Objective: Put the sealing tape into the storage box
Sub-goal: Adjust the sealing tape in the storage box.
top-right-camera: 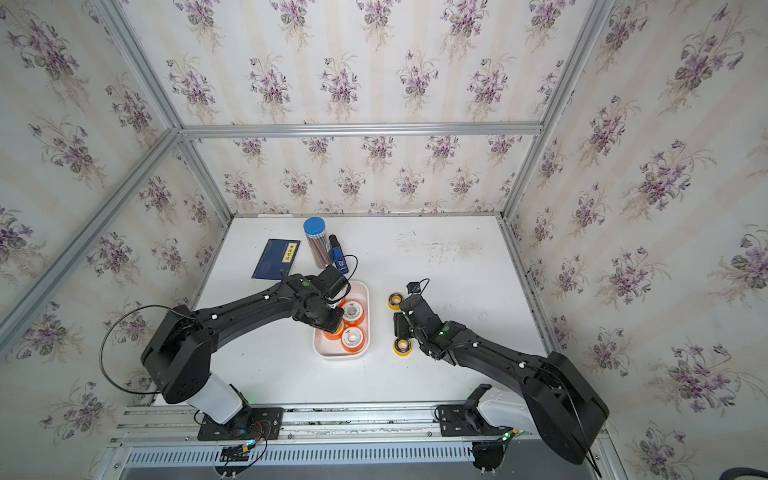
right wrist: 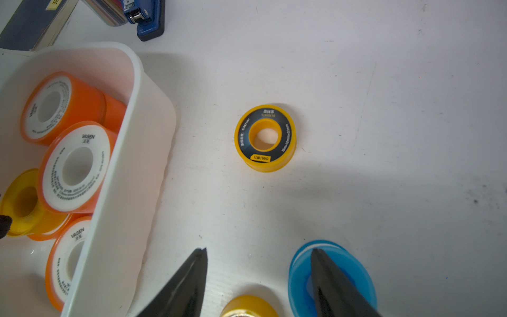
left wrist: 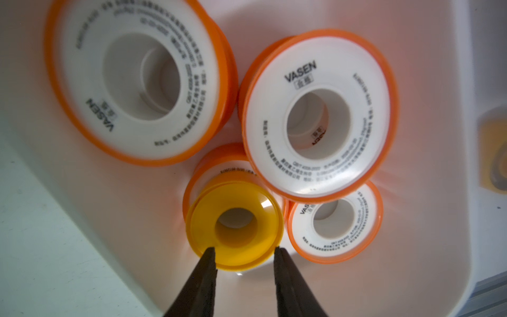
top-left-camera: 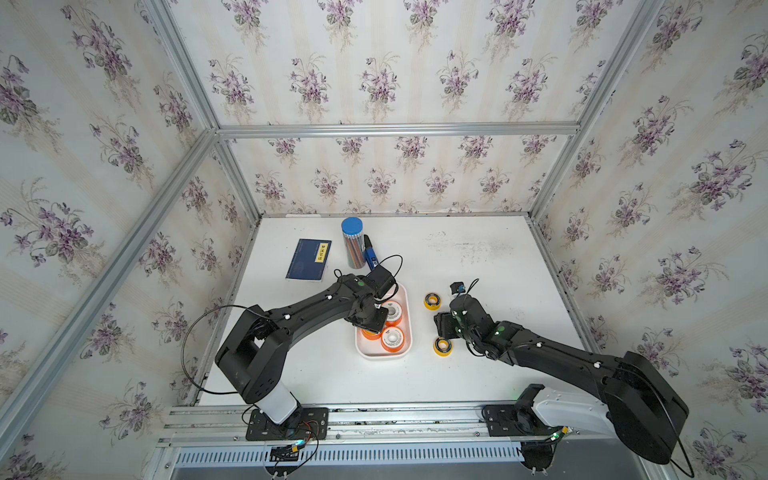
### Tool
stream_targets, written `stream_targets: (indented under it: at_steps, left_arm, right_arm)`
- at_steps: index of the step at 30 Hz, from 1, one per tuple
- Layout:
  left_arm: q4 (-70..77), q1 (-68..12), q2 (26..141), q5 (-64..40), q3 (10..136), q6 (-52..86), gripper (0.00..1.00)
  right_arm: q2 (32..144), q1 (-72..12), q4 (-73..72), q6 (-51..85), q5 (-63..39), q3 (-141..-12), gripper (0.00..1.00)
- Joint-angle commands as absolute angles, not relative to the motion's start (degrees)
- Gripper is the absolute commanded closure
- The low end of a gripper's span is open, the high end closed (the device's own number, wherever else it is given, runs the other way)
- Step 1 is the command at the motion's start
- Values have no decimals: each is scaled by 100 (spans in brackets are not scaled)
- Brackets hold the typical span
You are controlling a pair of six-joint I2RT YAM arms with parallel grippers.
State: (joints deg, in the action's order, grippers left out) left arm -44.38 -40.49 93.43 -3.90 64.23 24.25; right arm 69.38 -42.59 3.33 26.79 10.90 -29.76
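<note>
The left gripper [left wrist: 244,252] reaches down into the storage box [left wrist: 411,247]. Its two dark fingertips [left wrist: 210,255] sit against opposite sides of the rim of a plain yellow tape spool [left wrist: 236,230]; whether they pinch it or only touch it I cannot tell. That spool lies on top of an orange spool [left wrist: 216,167], and three more orange VASEN spools [left wrist: 318,115] crowd beside it inside the box, overlapping one another. In both top views the box sits mid-table under the left wrist.

The right gripper [right wrist: 258,254] hangs over the white table [right wrist: 384,109] near the box wall, jaws spread wide and gripping nothing. One finger crosses in front of a blue tape spool [right wrist: 359,274]. A labelled yellow spool [right wrist: 265,138] lies flat beyond the tips, apart from the box, and another yellow spool [right wrist: 247,304] shows partly between the fingers' bases.

Past the box lie a dark blue booklet [top-left-camera: 308,260], a blue-capped pencil tube [top-left-camera: 352,243] and a blue stapler [top-left-camera: 370,254].
</note>
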Motion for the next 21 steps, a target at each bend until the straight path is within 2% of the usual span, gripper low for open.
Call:
stream_targets:
  at_steps: [1, 21]
  left_arm:
    - [-4428, -4042, 9393, -257, 6455, 2410, 65]
    - [-4394, -4043, 9638, -144, 6381, 2408, 70]
  right_arm:
    - [6952, -4239, 246, 2678, 1038, -3006, 36]
    - [6970, -4217, 255, 2675, 1006, -3012, 36]
